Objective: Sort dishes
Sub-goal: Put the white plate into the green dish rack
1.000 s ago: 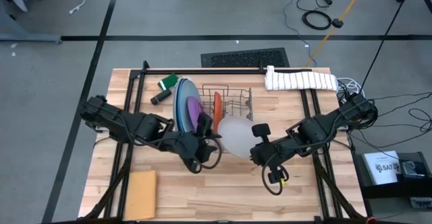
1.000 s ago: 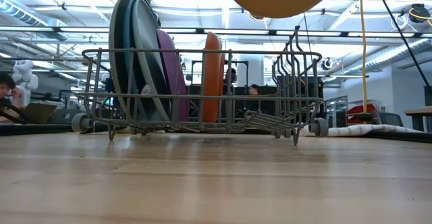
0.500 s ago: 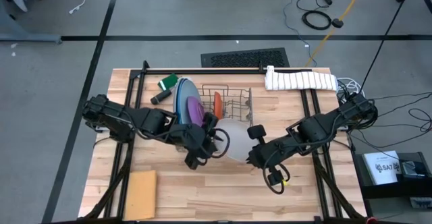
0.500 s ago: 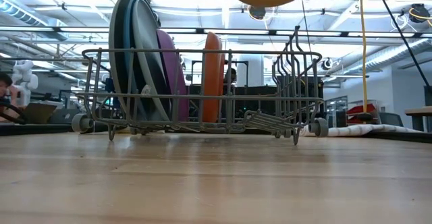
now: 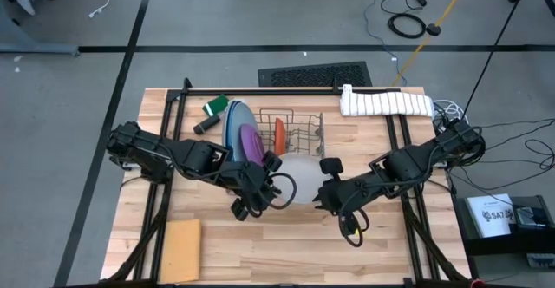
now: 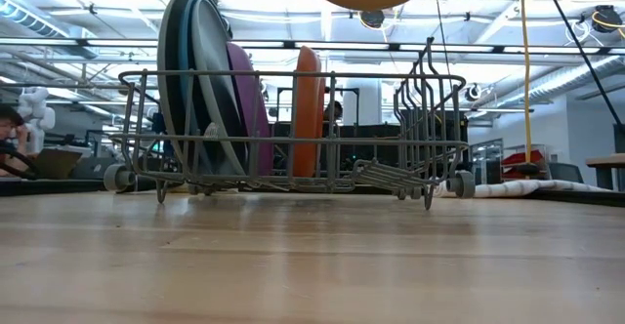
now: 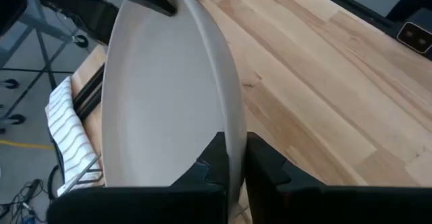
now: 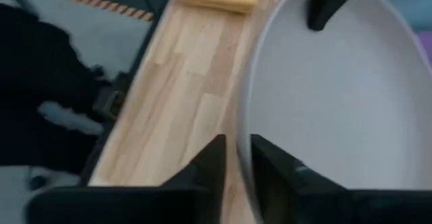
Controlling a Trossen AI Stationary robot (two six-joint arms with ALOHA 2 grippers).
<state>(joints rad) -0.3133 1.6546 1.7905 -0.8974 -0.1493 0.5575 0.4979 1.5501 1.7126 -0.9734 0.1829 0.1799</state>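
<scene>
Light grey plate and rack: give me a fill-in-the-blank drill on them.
The left hand grips the light grey plate by its ____.
In the wire rack, the ____ plate leans against the large plates.
The plate standing alone mid-rack is ____.
Missing words: rim; purple; orange.

The left gripper has stayed at the left rim of the light grey plate and closed on it. The right gripper has slackened at the opposite rim. The plate has drifted slightly leftward.
</scene>
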